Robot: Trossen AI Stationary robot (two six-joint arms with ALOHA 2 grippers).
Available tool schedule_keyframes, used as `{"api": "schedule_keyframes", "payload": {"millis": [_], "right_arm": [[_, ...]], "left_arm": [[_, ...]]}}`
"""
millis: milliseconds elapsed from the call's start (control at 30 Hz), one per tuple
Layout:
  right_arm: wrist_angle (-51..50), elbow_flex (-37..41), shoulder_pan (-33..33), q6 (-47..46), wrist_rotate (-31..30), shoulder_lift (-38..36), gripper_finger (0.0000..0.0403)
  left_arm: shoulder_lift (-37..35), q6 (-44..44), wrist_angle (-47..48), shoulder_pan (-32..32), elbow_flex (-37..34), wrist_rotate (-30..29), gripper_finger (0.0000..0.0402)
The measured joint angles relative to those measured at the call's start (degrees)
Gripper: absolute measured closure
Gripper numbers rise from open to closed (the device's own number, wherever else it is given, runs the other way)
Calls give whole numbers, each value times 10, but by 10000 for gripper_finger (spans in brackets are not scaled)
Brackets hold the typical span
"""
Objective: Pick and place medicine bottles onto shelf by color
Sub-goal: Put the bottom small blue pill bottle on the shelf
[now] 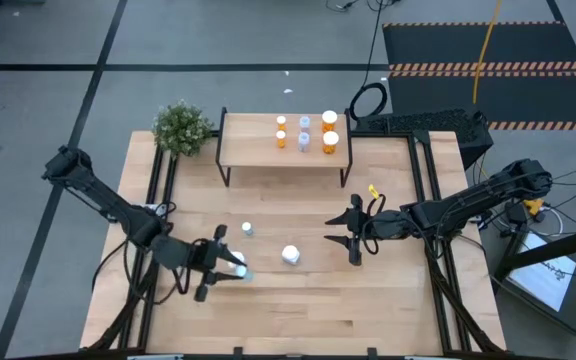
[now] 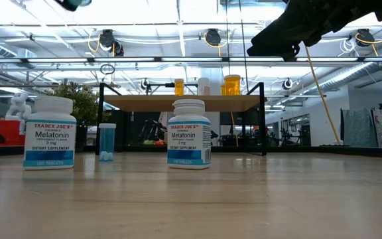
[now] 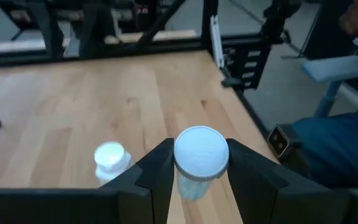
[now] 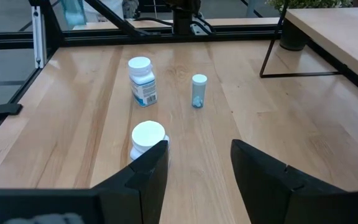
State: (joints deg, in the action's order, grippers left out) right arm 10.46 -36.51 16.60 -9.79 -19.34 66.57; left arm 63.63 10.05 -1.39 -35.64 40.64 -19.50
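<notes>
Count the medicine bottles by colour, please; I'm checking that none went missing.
Orange bottles: 4
White Melatonin bottles: 2
Pale blue or lavender bottles: 4
Total: 10

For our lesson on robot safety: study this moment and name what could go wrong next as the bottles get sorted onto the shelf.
1. The left pincer holds a pale blue bottle; a white bottle stands close beside it and might be knocked during the lift.
2. The shelf already carries bottles clustered at one end, so a careless placement could topple them.
3. The slim blue bottle looks narrow and tippable if brushed.
</notes>
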Motion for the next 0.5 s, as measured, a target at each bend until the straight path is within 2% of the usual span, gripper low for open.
{"api": "schedule_keyframes", "payload": {"millis": [300,500], "right_arm": [[0,0,0,2,0,0,234],[0,0,0,2,0,0,234]], "left_arm": [[-61,-25,52,63,11,17,261],[-64,-52,121,101,61,17,261]]}}
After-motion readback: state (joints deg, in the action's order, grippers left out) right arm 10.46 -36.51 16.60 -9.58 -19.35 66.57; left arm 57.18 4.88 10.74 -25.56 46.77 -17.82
